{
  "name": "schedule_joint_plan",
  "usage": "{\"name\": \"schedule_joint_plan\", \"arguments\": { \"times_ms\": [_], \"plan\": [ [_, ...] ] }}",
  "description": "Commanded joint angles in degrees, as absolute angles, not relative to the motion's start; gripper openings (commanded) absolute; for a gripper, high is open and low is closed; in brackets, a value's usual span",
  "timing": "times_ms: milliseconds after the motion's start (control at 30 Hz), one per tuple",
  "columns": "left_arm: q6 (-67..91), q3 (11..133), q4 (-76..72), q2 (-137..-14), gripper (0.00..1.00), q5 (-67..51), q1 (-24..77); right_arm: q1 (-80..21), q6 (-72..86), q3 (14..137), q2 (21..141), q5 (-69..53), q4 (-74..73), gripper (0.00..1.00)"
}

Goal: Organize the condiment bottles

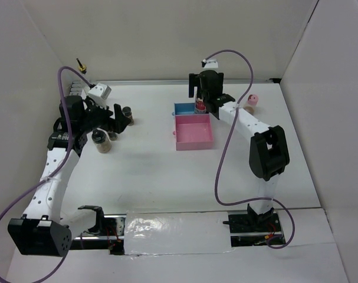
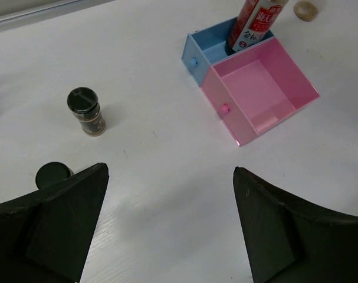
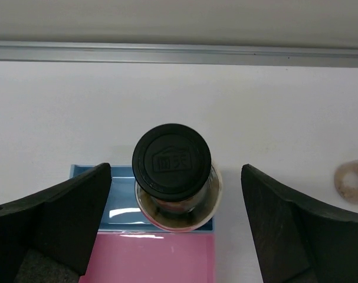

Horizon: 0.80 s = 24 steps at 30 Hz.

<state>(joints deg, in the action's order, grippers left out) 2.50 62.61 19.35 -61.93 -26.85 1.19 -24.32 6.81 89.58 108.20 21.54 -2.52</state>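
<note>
Two trays, blue tray [image 1: 181, 108] and pink tray [image 1: 194, 131], sit edge to edge on the tabletop [image 1: 155, 177], with bare surface around them. Left wrist: the left end effector [image 2: 170, 177] gapes empty, and a spice jar [image 2: 85, 110] stands upright ahead. Right wrist: the right end effector [image 3: 176, 168] is spread wide, flanking but not touching the red-label bottle [image 3: 171, 159], which stands in the blue tray.

Red-label btl [image 3: 171, 162], blk cap, upright in blue tray [image 2: 197, 47]. Spice jar [image 1: 127, 112] and 2nd spice jar [image 1: 99, 140] upright on table [image 1: 167, 177], left side. Pink-cap jar [image 1: 252, 101] right of tray.
</note>
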Motion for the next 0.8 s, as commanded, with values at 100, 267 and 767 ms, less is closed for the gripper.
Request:
{"name": "schedule_joint_plan", "arguments": {
  "times_ms": [100, 267, 767],
  "plan": [
    [5.9, 67.6, 18.2, -65.2, 0.99, -23.8, -1.3, -23.8, 6.5, 91.2, 103.5, 19.2, -2.5, 1.00],
    [6.9, 76.4, 19.8, -70.7, 0.99, -19.4, -4.2, -23.8, 5.4, 90.3, 97.6, 17.2, -3.1, 1.00],
    [0.7, 102.6, 14.6, -103.4, 0.99, -3.2, -10.4, -20.3, -1.5, 89.7, 91.1, 14.6, -2.8, 1.00]
  ]
}}
